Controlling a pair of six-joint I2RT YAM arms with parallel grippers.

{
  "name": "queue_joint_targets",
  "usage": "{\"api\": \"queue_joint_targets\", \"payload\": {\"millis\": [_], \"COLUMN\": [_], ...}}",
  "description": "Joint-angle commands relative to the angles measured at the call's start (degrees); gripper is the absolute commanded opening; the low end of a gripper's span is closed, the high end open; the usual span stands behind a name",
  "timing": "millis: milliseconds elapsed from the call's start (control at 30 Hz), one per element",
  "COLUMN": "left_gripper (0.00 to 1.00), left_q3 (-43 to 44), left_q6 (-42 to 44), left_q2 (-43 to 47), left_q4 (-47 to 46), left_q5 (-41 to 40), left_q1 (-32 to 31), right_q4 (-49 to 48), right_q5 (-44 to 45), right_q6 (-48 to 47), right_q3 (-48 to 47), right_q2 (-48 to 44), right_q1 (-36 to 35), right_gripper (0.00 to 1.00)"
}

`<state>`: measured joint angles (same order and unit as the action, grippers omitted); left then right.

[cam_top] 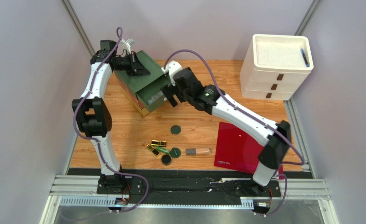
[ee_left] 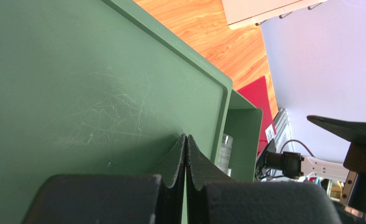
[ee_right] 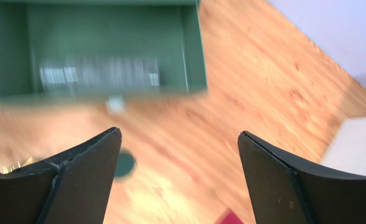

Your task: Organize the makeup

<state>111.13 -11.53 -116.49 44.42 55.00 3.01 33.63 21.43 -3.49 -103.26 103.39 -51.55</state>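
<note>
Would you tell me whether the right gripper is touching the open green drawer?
Apart. In the right wrist view, the open right gripper has both fingertips short of the green drawer, with bare tabletop showing between them.

Green plastic drawer box (cam_top: 148, 80) far left; white plastic drawer stack (cam_top: 274, 70) far right. Flat red sheet (cam_top: 238, 145) near right, gold lipstick tubes (cam_top: 159, 142) and dark green round compacts (cam_top: 175, 151) left of it.

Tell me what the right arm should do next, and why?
Probably dip toward the lone round compact on the table and grab it. The right fingers are open and empty, the green drawer stands open, and the left fingers rest shut on the box top.
</note>
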Motion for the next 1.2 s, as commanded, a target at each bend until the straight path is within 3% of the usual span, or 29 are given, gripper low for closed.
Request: {"api": "queue_joint_targets", "payload": {"millis": [0, 167, 367, 900, 1033, 1167], "left_gripper": [0.0, 0.0, 0.0, 0.0, 0.0, 0.0], "left_q3": [-3.11, -3.2, -3.55, -5.22, -5.49, -5.31], "left_q6": [4.24, 4.85, 5.38, 6.17, 7.04, 7.57], "left_q2": [-5.86, -6.12, -6.65, -6.56, -6.65, -6.56], "left_q4": [6.64, 6.99, 7.61, 7.78, 8.31, 8.84], "left_q5": [-11.67, -11.85, -11.94, -12.64, -12.55, -12.38], "left_q1": [-0.02, -0.02, -0.1, -0.02, -0.1, -0.02], "right_q4": [5.55, 13.81, 23.39, 24.38, 22.36, 21.31], "right_q5": [-7.78, -15.69, -27.39, -25.56, -24.34, -21.35], "right_q6": [-5.21, -3.38, -3.1, -6.27, -4.51, -1.62], "right_q3": [14.0, 24.59, 28.47, 28.65, 27.59, 25.83], "right_q2": [-12.15, -18.13, -12.98, 0.92, 5.58, 10.68], "right_q1": [0.31, 0.31, -0.04, -5.75, -5.93, -6.11], "right_gripper": [0.98, 0.99, 0.96, 0.87, 0.77, 0.57]}}
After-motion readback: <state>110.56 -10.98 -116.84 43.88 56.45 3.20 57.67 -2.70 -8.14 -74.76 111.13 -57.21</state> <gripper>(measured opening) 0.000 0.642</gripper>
